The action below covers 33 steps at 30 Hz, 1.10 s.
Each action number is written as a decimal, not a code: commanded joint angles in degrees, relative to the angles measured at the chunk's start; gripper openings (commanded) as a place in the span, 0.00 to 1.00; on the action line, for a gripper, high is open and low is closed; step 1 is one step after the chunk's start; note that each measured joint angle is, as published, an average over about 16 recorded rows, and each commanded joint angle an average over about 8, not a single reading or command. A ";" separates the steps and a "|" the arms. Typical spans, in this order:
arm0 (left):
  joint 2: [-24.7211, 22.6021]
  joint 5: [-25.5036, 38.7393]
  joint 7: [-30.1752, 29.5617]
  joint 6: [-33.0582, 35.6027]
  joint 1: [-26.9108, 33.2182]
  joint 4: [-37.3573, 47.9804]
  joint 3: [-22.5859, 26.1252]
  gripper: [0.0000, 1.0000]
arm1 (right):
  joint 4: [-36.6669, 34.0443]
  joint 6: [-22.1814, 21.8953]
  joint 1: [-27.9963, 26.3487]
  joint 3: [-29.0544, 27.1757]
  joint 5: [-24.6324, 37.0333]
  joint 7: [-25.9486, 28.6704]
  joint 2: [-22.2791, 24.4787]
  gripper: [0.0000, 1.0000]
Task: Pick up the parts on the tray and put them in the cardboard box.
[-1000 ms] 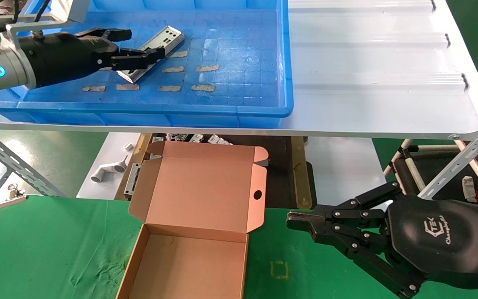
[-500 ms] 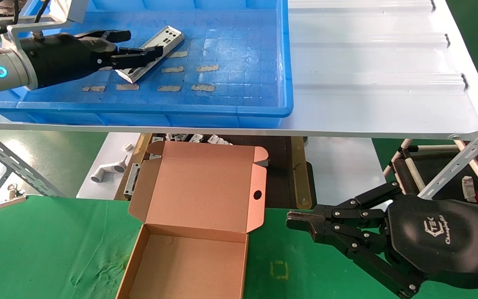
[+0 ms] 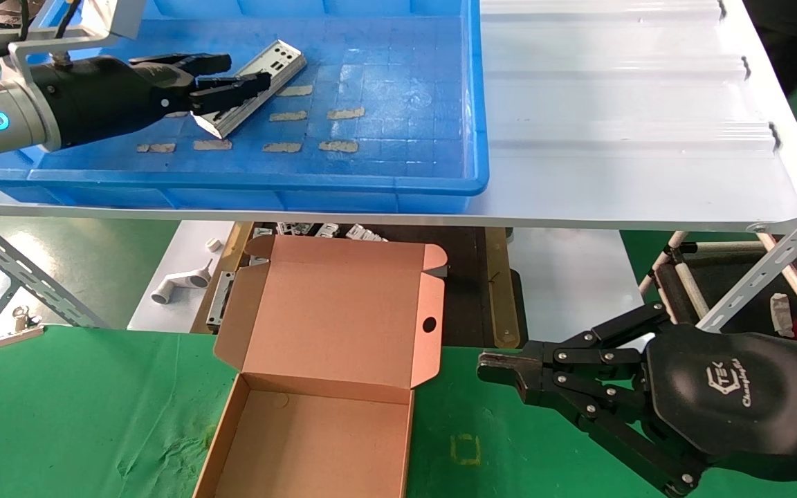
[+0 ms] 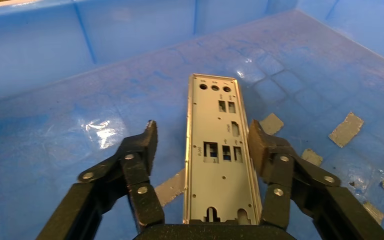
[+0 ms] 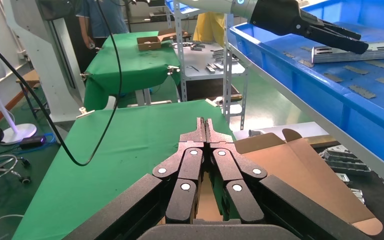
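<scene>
**A:** How many parts do you count in the tray?

**B:** You have a stack of several parts, narrow silvery plates, lying aslant on the tray floor in the far left of the scene, with its far end pointing right. In the left wrist view you can see the top plate's cut-outs: three round holes at the far end and several small rectangular ones along its length.

**A:** And your left tool?

**B:** Your left tool is low over the stack's near end. Its fingers are spread wide and straddle the stack, one finger on each long side. The finger on one side stands clear of the stack; the other is right at the stack's edge, and you cannot tell whether it touches. It has hold of nothing.

**A:** Tape strips?

**B:** You can count eight or so tan strips in two loose rows on the tray floor, near and right of the stack.

**A:** The box?

**B:** One box, lid open, sits on the green bench at near centre, below the white shelf that carries the tray. There is one round hole in its right flap. No part shows inside.

**A:** Your right tool?

**B:** Your right tool is parked over the bench, right of the box, with fingertips pressed together and empty.
</scene>
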<state>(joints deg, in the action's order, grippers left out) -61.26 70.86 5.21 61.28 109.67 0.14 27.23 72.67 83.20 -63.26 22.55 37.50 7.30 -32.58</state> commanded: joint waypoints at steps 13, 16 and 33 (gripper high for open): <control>-0.15 -0.04 0.08 0.47 -0.27 -0.19 -0.03 0.00 | 0.00 0.00 0.00 0.01 0.00 0.00 0.00 0.00; -0.12 -0.05 0.13 0.62 -0.25 -0.23 -0.04 0.00 | 0.00 0.00 0.00 0.01 0.00 0.00 0.00 0.00; 0.09 -1.39 1.75 0.75 0.37 -1.00 -0.99 0.00 | 0.00 0.00 0.00 0.01 -0.01 -0.01 0.00 0.00</control>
<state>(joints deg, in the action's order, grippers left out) -61.03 69.44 6.98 62.38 110.06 -0.88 26.22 72.67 83.19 -63.26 22.56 37.49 7.29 -32.57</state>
